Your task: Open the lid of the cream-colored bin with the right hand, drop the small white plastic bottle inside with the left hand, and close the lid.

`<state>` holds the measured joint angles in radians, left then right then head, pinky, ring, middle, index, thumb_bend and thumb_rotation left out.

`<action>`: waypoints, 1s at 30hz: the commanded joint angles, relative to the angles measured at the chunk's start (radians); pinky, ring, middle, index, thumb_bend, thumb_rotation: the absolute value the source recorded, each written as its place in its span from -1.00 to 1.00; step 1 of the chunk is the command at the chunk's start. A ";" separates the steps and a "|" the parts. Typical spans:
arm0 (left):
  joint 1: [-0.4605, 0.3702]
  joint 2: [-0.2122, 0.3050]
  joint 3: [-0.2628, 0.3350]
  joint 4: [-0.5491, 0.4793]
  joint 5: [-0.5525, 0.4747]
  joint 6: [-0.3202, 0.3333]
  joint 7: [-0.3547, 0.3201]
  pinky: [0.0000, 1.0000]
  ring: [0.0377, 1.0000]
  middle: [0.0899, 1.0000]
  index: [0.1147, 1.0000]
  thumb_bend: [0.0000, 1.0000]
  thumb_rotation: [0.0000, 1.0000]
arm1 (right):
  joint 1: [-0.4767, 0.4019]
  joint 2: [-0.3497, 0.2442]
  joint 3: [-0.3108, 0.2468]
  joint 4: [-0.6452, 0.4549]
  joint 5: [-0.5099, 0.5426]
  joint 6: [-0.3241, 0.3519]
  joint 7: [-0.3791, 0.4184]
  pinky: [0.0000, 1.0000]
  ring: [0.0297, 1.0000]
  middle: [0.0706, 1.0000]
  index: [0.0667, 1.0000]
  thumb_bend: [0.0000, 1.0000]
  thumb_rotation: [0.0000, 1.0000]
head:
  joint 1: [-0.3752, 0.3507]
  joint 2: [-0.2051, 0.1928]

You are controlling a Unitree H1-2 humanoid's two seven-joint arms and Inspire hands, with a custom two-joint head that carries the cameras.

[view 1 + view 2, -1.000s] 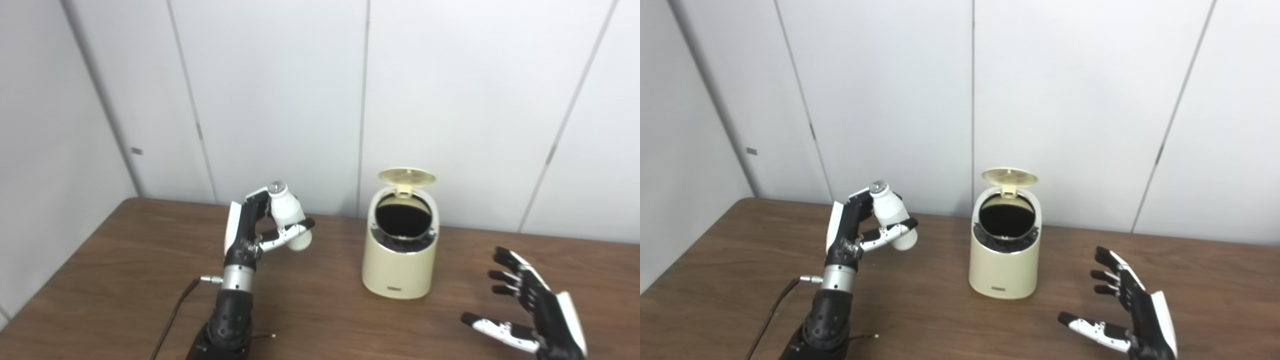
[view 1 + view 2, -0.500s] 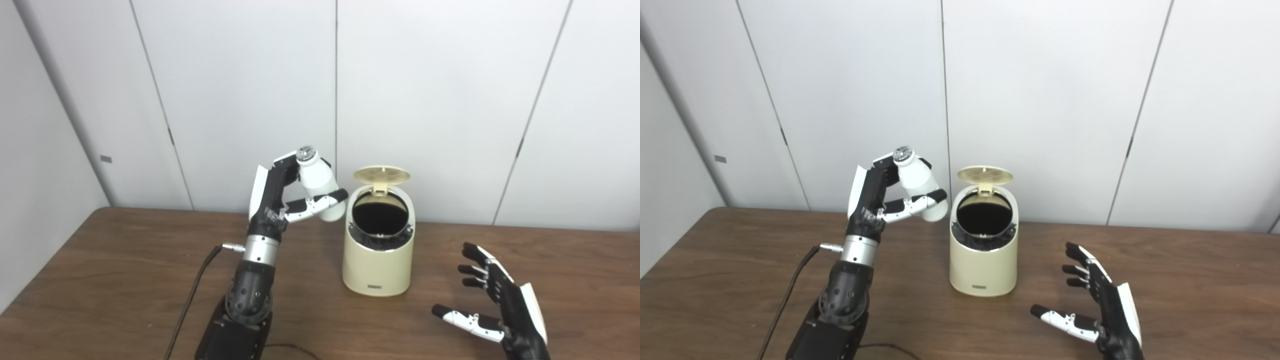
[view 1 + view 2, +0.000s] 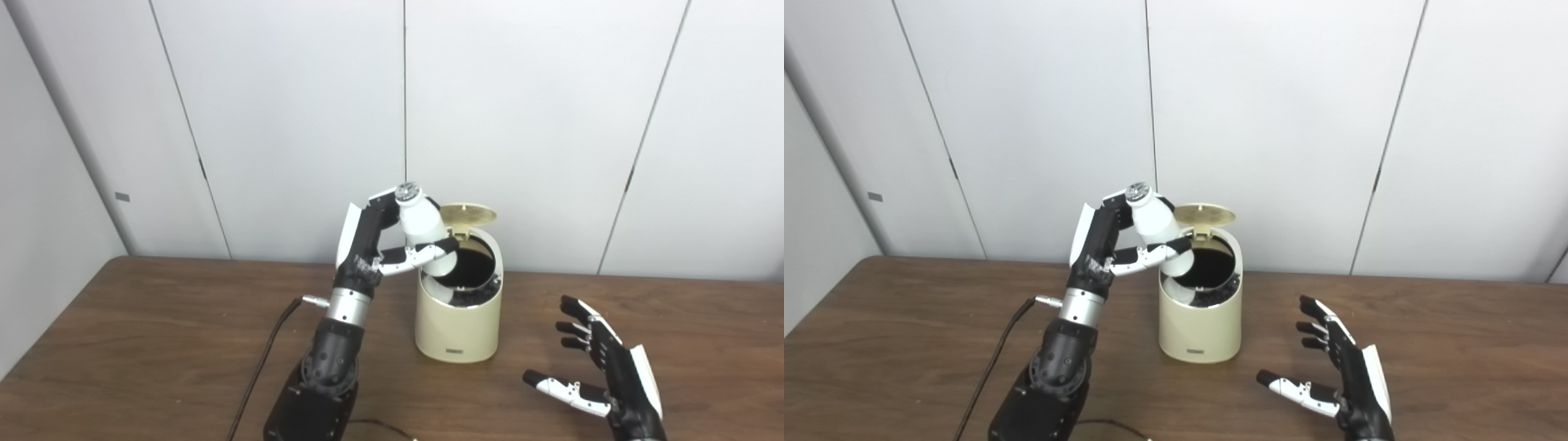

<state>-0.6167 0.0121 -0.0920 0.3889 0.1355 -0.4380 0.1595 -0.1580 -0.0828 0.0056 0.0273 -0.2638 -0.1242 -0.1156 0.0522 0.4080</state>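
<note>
On the wooden table (image 3: 153,343) stands 1 cream-colored bin (image 3: 458,324), lid (image 3: 468,213) raised. The left hand (image 3: 373,245) grips 1 white plastic bottle (image 3: 422,229), tilted over the opening. The right hand (image 3: 603,373) hangs spread, empty.

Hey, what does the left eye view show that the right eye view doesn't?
Left eye only: a wider strip of side wall past the table's left edge. Right eye only: an extra wall seam at the far right. Both: the left hand holding the white bottle tilted over the open bin, lid up, and the right hand open beside it.
</note>
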 commanded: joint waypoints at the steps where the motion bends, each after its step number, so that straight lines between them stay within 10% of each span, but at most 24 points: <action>1: -0.057 -0.008 -0.012 0.000 -0.003 -0.032 0.027 -0.28 -0.18 -0.14 -0.14 0.01 -1.00 | -0.038 0.007 0.001 -0.022 -0.003 -0.049 -0.019 0.38 0.50 0.66 0.63 0.54 -0.63 | -0.004 0.001; 21: -0.121 0.029 -0.261 0.177 0.024 -0.032 0.419 -0.29 -0.22 -0.19 -0.11 0.01 -1.00 | -0.030 0.026 0.008 -0.049 -0.019 -0.042 -0.022 0.39 0.52 0.67 0.64 0.53 -0.59 | -0.026 0.003; 30: -0.145 0.034 -0.316 0.249 -0.006 -0.032 0.470 -0.33 -0.24 -0.17 -0.11 0.01 -1.00 | -0.023 0.033 0.009 -0.062 -0.025 -0.043 -0.025 0.39 0.51 0.65 0.64 0.53 -0.58 | -0.034 0.008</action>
<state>-0.7097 0.0373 -0.4031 0.6313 0.1355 -0.4551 0.6217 -0.1563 -0.0564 0.0124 0.0076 -0.2877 -0.1250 -0.1258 0.0169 0.4157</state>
